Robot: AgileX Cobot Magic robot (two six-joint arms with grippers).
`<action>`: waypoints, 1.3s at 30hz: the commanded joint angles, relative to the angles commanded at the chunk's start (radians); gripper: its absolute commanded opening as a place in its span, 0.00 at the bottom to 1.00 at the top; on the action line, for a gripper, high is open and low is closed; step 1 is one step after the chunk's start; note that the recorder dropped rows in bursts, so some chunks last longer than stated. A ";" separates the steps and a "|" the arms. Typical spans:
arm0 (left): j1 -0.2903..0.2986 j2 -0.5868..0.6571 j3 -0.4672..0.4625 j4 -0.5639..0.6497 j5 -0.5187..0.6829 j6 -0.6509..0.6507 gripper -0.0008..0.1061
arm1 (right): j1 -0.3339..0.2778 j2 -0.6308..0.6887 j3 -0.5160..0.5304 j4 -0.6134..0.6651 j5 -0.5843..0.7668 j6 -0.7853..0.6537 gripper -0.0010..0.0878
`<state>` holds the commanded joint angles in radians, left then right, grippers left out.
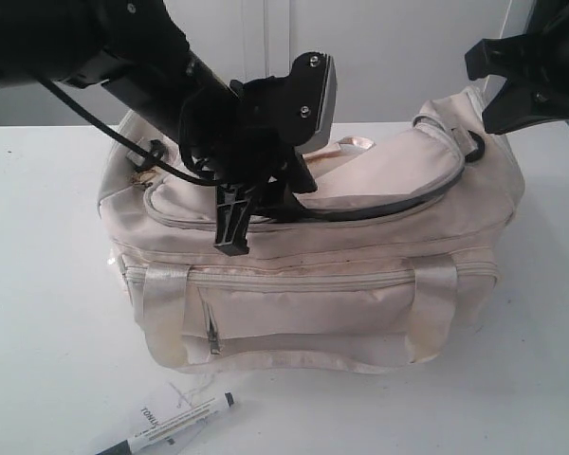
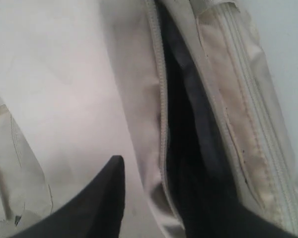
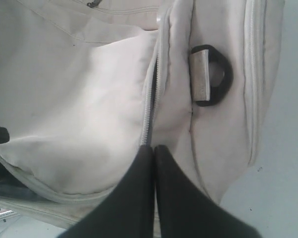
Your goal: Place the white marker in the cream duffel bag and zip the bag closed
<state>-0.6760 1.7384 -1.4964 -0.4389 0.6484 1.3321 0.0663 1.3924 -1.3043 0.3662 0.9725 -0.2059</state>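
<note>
The cream duffel bag [image 1: 313,284] stands mid-table, its curved top zip partly undone and showing a dark gap [image 1: 379,207]. My left gripper [image 1: 231,227] reaches down onto the bag's top at the left end of that gap. In the left wrist view one black finger [image 2: 107,193] stands apart from the flap's zip edge [image 2: 161,124], beside the dark interior [image 2: 188,148]; the jaws are open. My right gripper [image 3: 154,148] is shut, its tips at the zip line by the bag's right end, empty. The white marker [image 1: 175,424] lies on the table in front of the bag.
A white paper tag [image 1: 166,403] lies under the marker near the table's front edge. A black strap ring [image 3: 211,74] sits on the bag's right end [image 1: 474,144]. Satin handles [image 1: 161,303] hang down the front. The left arm's cable [image 1: 95,123] trails over the bag's left end.
</note>
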 joint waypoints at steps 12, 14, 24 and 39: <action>0.004 0.000 -0.007 0.000 -0.090 -0.228 0.01 | 0.000 0.000 0.002 0.000 0.000 0.000 0.01; 0.005 0.000 -0.024 0.003 -0.096 -0.272 0.01 | 0.000 0.000 0.002 0.000 0.000 0.000 0.01; 0.037 0.000 -0.115 -0.002 -0.051 -0.442 0.01 | 0.002 0.000 0.002 0.003 0.006 -0.002 0.01; 0.046 0.000 -0.145 -0.065 -0.184 -0.447 0.01 | 0.002 -0.002 0.002 0.134 0.072 -0.144 0.01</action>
<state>-0.6301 1.7384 -1.6415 -0.5035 0.4641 0.8855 0.0685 1.3902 -1.3022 0.4998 1.0444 -0.3503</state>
